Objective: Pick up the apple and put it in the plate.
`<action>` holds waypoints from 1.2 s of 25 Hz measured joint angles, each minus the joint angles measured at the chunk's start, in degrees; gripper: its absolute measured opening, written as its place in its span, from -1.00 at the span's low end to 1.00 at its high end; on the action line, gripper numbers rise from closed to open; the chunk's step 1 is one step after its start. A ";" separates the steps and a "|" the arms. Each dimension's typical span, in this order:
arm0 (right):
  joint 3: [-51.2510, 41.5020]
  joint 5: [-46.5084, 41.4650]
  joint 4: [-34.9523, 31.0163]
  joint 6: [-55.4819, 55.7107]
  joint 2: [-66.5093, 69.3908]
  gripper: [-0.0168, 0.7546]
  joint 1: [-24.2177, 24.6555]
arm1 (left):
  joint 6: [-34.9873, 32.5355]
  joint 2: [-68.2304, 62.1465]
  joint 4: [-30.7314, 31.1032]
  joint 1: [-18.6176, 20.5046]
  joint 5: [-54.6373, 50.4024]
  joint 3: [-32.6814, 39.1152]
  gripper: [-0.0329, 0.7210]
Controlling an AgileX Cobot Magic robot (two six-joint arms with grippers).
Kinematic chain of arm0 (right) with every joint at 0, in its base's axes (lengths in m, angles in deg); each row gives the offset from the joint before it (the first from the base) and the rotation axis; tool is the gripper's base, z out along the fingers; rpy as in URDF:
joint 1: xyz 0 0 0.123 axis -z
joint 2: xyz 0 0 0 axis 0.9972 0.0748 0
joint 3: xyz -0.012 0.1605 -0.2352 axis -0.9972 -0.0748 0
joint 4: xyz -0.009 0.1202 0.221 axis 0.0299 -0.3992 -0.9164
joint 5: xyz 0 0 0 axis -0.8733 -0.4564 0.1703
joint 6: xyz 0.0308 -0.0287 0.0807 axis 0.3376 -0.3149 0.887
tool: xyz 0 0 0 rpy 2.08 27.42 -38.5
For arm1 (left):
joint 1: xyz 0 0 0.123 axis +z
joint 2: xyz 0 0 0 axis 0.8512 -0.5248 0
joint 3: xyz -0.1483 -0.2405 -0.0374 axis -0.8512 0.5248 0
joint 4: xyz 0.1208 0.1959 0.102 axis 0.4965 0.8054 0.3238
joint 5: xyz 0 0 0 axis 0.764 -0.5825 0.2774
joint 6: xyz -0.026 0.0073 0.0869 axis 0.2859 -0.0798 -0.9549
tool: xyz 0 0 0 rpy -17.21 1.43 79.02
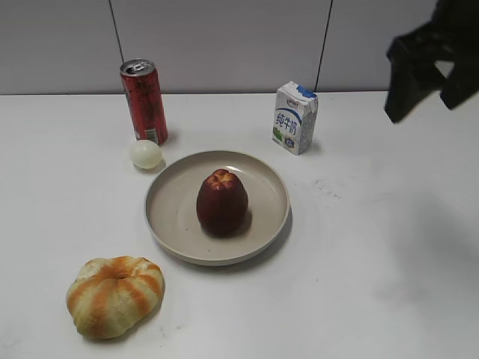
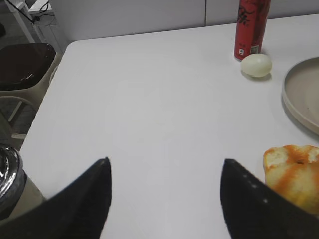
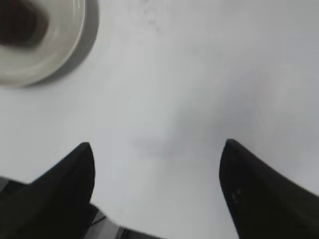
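The dark red apple (image 1: 221, 200) stands upright in the middle of the beige plate (image 1: 168, 213) at the table's centre. My right gripper (image 1: 423, 93) is open and empty, raised high at the upper right, well away from the plate. The right wrist view shows its jaws (image 3: 157, 149) over bare table, with the plate's rim (image 3: 60, 45) and a dark edge of the apple (image 3: 17, 22) at top left. My left gripper (image 2: 166, 164) is open and empty over bare table; the plate's rim (image 2: 299, 94) shows at its right. The left gripper is out of the exterior view.
A red can (image 1: 144, 101) and a small pale ball (image 1: 146, 154) stand behind the plate on the left. A milk carton (image 1: 295, 117) stands behind it on the right. An orange-and-cream bun (image 1: 114, 295) lies front left. A chair (image 2: 25, 69) sits beyond the table's left edge.
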State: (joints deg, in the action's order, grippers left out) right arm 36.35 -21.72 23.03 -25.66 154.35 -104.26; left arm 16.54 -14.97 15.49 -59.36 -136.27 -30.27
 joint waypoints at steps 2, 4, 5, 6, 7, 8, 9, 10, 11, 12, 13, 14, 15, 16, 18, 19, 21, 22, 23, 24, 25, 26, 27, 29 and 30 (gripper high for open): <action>-7.39 -0.10 -1.66 0.00 -6.09 0.62 -0.06 | 0.00 0.00 0.00 0.00 0.00 0.00 0.47; -15.09 -0.10 -4.53 0.00 -14.00 0.59 -0.07 | 0.00 0.00 0.00 0.00 0.00 0.00 0.47; -18.12 -0.16 -5.45 0.00 -17.42 0.58 -0.07 | 0.00 0.00 0.00 0.00 0.00 0.00 0.47; -21.54 -0.07 -6.09 0.00 -21.56 0.58 -0.07 | 0.00 0.00 0.00 0.00 0.00 0.00 0.47; -24.71 -0.07 -6.28 0.00 -25.61 0.58 -0.07 | 0.00 0.00 0.00 0.00 0.00 0.00 0.47; -27.64 0.07 -6.33 0.00 -29.78 0.58 -0.07 | 0.00 0.00 0.00 0.00 0.00 0.00 0.47; -29.85 0.07 -6.27 0.00 -33.26 0.58 -0.07 | 0.00 0.00 0.00 0.00 0.00 0.00 0.47; -32.30 0.07 -6.20 0.00 -37.46 0.58 -0.07 | 0.00 0.00 0.00 0.00 0.00 0.00 0.47; -34.54 0.12 -5.90 0.00 -41.49 0.58 -0.07 | 0.00 0.00 0.00 0.00 0.00 0.00 0.47; -36.35 0.28 -5.57 0.00 -44.76 0.58 -0.07 | 0.00 0.00 0.00 0.00 0.00 0.00 0.47; -38.42 0.45 -4.91 0.48 -48.74 0.58 -0.07 | 0.00 0.00 0.00 0.00 0.00 0.00 0.47; -40.37 0.73 -3.80 1.05 -52.53 0.58 -0.07 | 0.00 0.00 0.00 0.00 0.00 0.00 0.47; -42.34 1.16 -2.53 1.88 -55.54 0.58 -0.07 | 0.00 0.00 0.00 0.00 0.00 0.00 0.47; -43.93 1.49 -1.40 2.81 -59.00 0.58 -0.07 | 0.00 0.00 0.00 0.00 0.00 0.00 0.47; -47.59 2.58 0.64 3.84 -65.38 0.58 -0.07 | 0.00 0.00 0.00 0.00 0.00 0.00 0.47; -49.00 3.19 1.17 4.11 -67.73 0.58 -0.07 | 0.00 0.00 0.00 0.00 0.00 0.00 0.47; -51.50 5.31 1.53 4.22 -72.55 0.58 -0.07 | 0.00 0.00 0.00 0.00 0.00 0.00 0.47; -52.11 6.77 1.53 4.27 -74.14 0.58 -0.07 | 0.00 0.00 0.00 0.00 0.00 0.00 0.47; -52.53 7.87 1.53 4.27 -75.69 0.58 -0.07 | 0.00 0.00 0.00 0.00 0.00 0.00 0.47; -52.97 8.40 1.47 4.27 -76.76 0.58 -0.07 | 0.00 0.00 0.00 0.00 0.00 0.00 0.47; -53.16 8.53 1.47 4.27 -77.31 0.58 -0.07 | 0.00 0.00 0.00 0.00 0.00 0.00 0.47; -53.27 8.78 1.47 4.27 -77.52 0.58 -0.07 | 0.00 0.00 0.00 0.00 0.00 0.00 0.47; -53.34 8.83 1.47 4.27 -77.58 0.58 -0.07 | 0.00 0.00 0.00 0.00 0.00 0.00 0.47; -53.34 8.83 1.47 4.27 -77.57 0.58 -0.07 | 0.00 0.00 0.00 0.00 0.00 0.00 0.47; -53.34 8.89 1.47 4.27 -77.57 0.58 -0.07 | 0.00 0.00 0.00 0.00 0.00 0.00 0.47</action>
State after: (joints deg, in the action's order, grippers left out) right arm -16.99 -12.83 24.50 -21.39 76.78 -104.33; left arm 16.54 -14.97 15.49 -59.36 -136.27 -30.27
